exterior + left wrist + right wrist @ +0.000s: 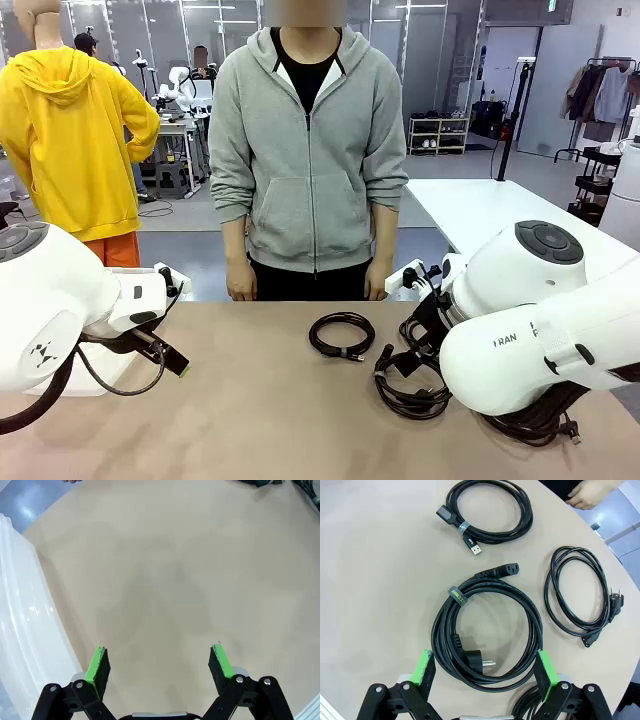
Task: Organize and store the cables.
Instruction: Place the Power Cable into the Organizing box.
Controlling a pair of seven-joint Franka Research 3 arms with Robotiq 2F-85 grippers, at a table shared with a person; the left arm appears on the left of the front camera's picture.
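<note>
Left gripper [159, 652] and right gripper [483, 656] both spread wide and empty; cables [343, 353] lie coiled on the table [250, 410].
The right gripper hovers over a large coiled power cable [440, 630] bound by a strap [456, 596], one finger at each side of the coil; whether the fingers touch it cannot be told. A coiled USB cable [461, 526] lies beyond it and a thinner coil [551, 587] lies off to one side, each apart from the others. A person's hand [587, 492] is at the far table edge. The left gripper is over bare tabletop, with a translucent white bin [20, 630] just beside it.
</note>
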